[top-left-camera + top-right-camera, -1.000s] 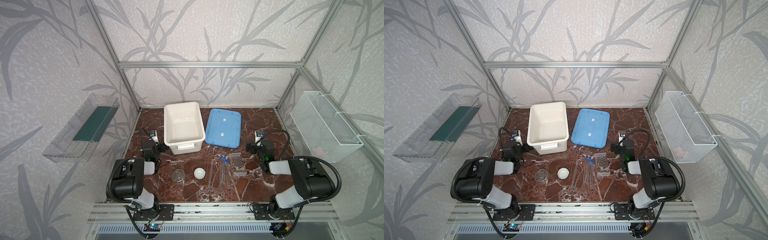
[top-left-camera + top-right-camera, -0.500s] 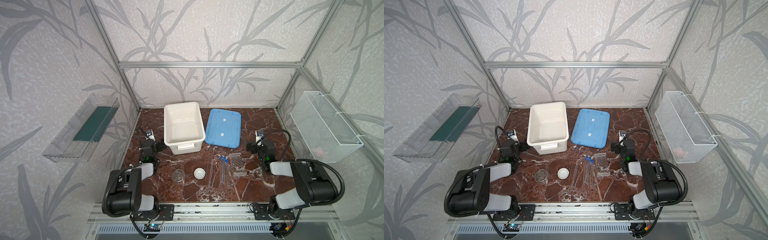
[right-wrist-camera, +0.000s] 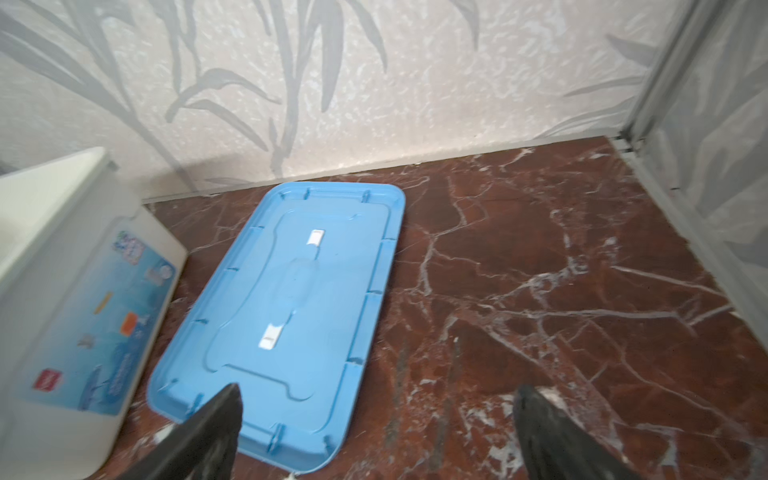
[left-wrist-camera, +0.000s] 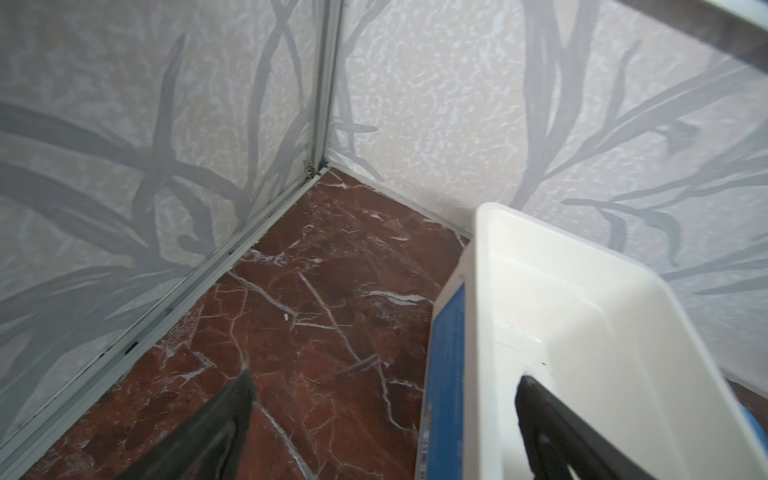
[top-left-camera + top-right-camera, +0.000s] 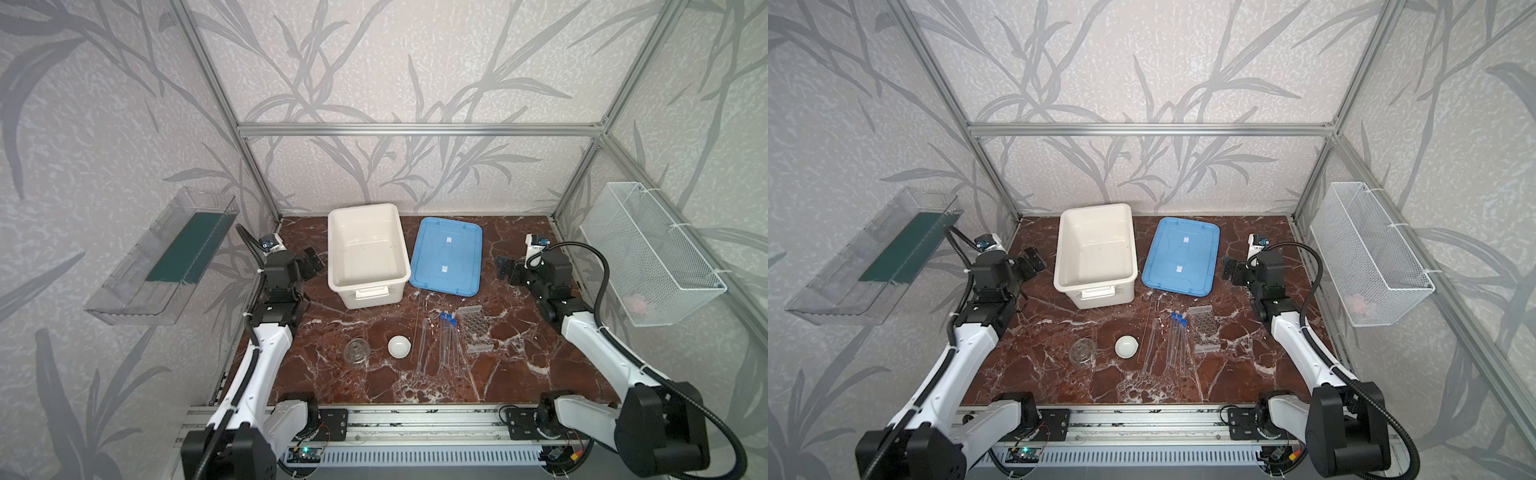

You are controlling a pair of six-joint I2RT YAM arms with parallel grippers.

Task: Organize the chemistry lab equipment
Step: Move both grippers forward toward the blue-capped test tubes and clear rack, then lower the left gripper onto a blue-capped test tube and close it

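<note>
1. left arm (image 5: 266, 357) stretched forward along its side; left gripper (image 5: 312, 261) angled inward, jaws wide apart, empty.
2. right arm (image 5: 598, 345) stretched forward; right gripper (image 5: 504, 270) facing inward, jaws wide apart, empty.

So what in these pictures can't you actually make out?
- Pinkish thing in the wire basket, both top views: it sits behind the mesh and is too small to name.
- Thin clear tubes, both top views: see-through and too small to count.
- Glass flask, both top views: too small to tell whether anything is inside.
- Label on the white box, right wrist view: blurred, so it is unreadable.
</note>
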